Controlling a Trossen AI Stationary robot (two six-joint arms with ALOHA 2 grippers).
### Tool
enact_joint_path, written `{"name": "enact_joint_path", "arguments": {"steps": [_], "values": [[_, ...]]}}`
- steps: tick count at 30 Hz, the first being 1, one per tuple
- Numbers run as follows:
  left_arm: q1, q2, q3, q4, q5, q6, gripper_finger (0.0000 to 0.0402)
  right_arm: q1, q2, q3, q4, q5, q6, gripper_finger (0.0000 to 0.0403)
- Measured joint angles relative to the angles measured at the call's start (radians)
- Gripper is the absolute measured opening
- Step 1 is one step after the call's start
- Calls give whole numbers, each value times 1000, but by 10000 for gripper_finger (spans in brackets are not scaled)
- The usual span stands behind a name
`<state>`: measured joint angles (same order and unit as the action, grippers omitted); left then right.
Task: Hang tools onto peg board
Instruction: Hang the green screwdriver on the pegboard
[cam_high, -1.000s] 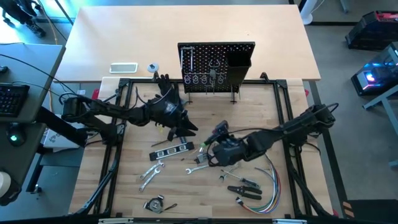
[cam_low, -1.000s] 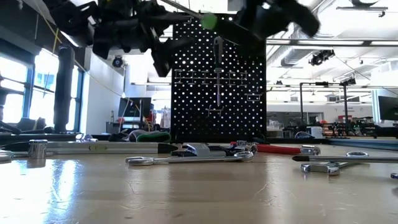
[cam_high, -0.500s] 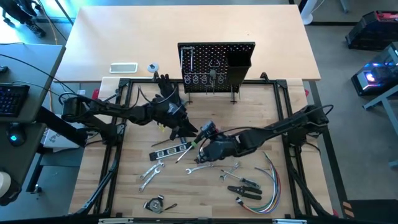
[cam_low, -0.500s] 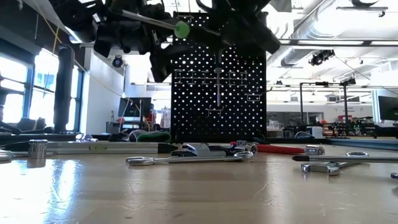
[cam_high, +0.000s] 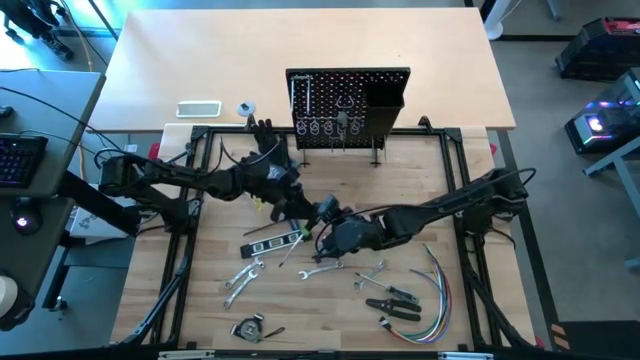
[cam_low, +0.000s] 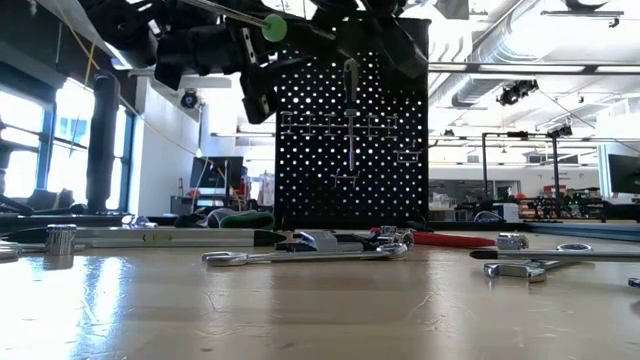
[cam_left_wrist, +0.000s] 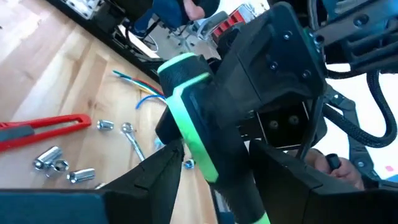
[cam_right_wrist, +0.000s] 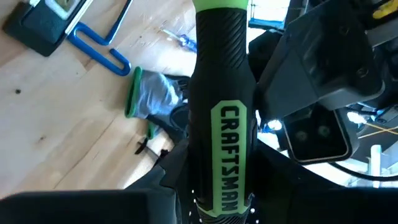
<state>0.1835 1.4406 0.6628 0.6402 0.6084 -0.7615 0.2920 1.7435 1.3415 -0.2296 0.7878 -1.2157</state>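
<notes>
The peg board (cam_high: 348, 105) carries a bin (cam_high: 383, 108) whose contents are hidden. In front of the board, the right gripper (cam_high: 322, 222) has its fingers clamped on a green-and-black handle (cam_right_wrist: 222, 106), tool head hidden. The left gripper (cam_high: 296, 205), fingers apart, straddles that handle; other tools (cam_high: 245, 275) lie on the bench (cam_high: 210, 290).

The green and black handle (cam_right_wrist: 225, 118) filled the right wrist view between the right arm's jaws; both its ends ran past the picture's edges, so the tool's working end could not be told. In the left wrist view its lower end was cut off beside the left arm's jaws. From above, the meeting of the left gripper (cam_high: 290, 207) and right gripper (cam_high: 327, 222) was too small to resolve. Hooks on the peg board (cam_high: 348, 105) were indistinct.
</notes>
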Motion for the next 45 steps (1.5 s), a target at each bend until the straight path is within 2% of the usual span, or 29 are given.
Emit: {"name": "enact_joint_path", "arguments": {"steps": [6, 10, 15, 23, 29, 31, 36, 41, 45], "values": [[0, 44, 0, 86, 37, -86, 184, -4, 11, 0, 34, 1, -68, 116], [2, 94, 32, 61, 71, -112, 184, -3, 49, 0, 46, 36, -120, 116], [3, 135, 55, 46, 85, -74, 171, -2, 64, -2, 33, 83, -123, 116], [10, 139, 58, 55, 83, -31, 113, -5, 66, -2, -2, 129, -107, 116], [9, 137, 60, 54, 93, 30, 111, -2, 66, -2, 1, 166, -98, 116], [9, 134, 62, 57, 94, 54, 111, 7, 67, -2, 7, 193, -81, 126], [6, 121, 68, 81, 127, 138, 111, 22, 65, 3, 38, 320, 1, 184], [-1, 112, 66, 71, 136, 174, 111, 26, 47, 4, -3, 434, 48, 194], [-3, 111, 65, 68, 136, 189, 111, 38, 14, 4, -98, 451, 133, 192]]}}
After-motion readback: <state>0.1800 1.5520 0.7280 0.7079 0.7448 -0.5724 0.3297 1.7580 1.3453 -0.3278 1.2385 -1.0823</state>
